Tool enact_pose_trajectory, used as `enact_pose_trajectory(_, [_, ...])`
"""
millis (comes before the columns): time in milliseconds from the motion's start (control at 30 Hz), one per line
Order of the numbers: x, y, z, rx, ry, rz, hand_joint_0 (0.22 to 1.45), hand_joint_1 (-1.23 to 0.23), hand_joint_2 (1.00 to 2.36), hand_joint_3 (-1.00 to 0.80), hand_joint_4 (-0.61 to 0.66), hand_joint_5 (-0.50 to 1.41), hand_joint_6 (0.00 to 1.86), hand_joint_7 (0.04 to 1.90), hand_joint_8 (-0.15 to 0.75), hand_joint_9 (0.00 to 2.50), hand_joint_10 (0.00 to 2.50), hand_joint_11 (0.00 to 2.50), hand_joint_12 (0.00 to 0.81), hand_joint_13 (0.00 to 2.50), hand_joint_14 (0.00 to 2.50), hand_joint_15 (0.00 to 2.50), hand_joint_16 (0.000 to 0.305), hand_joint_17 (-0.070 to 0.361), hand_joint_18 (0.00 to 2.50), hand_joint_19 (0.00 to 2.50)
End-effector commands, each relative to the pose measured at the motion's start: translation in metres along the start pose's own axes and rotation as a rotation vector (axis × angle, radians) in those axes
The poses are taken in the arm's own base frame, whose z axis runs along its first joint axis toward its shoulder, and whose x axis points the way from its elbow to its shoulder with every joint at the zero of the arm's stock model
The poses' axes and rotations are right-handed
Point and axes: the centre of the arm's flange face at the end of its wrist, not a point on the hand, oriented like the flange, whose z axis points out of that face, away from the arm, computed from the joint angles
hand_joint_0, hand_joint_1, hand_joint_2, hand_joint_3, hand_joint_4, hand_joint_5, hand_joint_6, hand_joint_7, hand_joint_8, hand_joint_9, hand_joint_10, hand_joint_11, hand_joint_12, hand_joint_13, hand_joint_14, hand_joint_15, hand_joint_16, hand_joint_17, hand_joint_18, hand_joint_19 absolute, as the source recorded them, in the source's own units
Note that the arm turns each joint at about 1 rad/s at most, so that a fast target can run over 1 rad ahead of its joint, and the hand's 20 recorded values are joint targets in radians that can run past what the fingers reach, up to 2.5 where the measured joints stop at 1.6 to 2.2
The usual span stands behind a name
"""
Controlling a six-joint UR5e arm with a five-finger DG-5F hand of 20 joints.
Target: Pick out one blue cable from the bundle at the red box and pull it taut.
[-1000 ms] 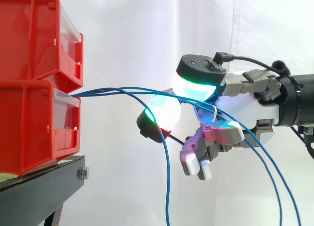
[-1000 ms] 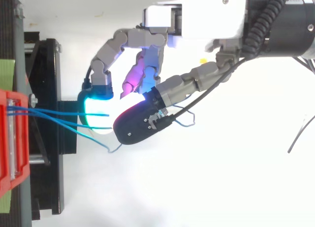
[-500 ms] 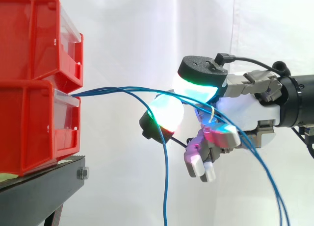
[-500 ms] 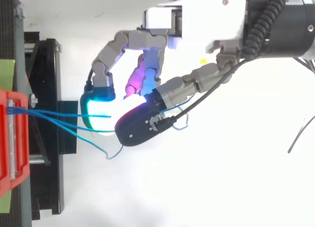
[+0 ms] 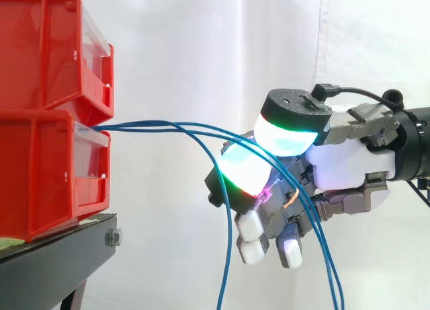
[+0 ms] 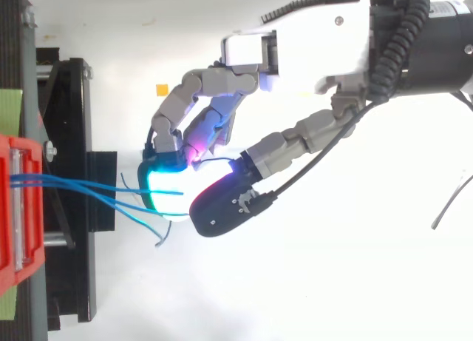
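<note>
You have open room ahead of the hand (image 5: 346, 167): between its fingertips and the red bins (image 5: 40, 162) only the blue cables (image 5: 168, 126) cross the gap, with the white curtain (image 5: 201, 41) behind. Below the hand there is just hanging cable. The edge of the black stand (image 5: 57, 263) lies lower down on the bins' side, well apart from the fingers. The cables leave the front lip of the lower bin, run nearly level toward the hand, then bow downward, so they sag. One strand drops free just ahead of the pads. The others pass between the dark-capped upper pad (image 5: 287, 134) and the glowing pad beneath it, then run on through the curled lower fingers and trail below the palm. The hand reaches level toward the bins, its fingers curled round the cables. From above, the pads sit close together with strands running in between. You cannot tell whether a single strand is nipped.
</note>
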Motion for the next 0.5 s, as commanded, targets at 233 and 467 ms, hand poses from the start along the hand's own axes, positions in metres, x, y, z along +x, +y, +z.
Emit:
enact_pose_trajectory(233, [-0.004, 0.007, -0.009, 0.023, 0.019, 0.007, 0.60, -0.70, 1.01, -0.18, -0.18, -0.04, 0.86, 0.84, 0.229, 0.49, 0.00, 0.00, 0.309, 0.49, 0.01, 0.17, 0.045, 0.102, 0.66, 0.46])
enact_pose_trajectory(467, [-0.011, 0.024, -0.021, 0.035, 0.014, 0.007, 0.60, -0.69, 1.02, -0.18, -0.15, -0.04, 0.86, 0.84, 0.243, 0.59, 0.00, 0.02, 0.315, 0.51, 0.01, 0.21, 0.045, 0.102, 0.66, 0.50])
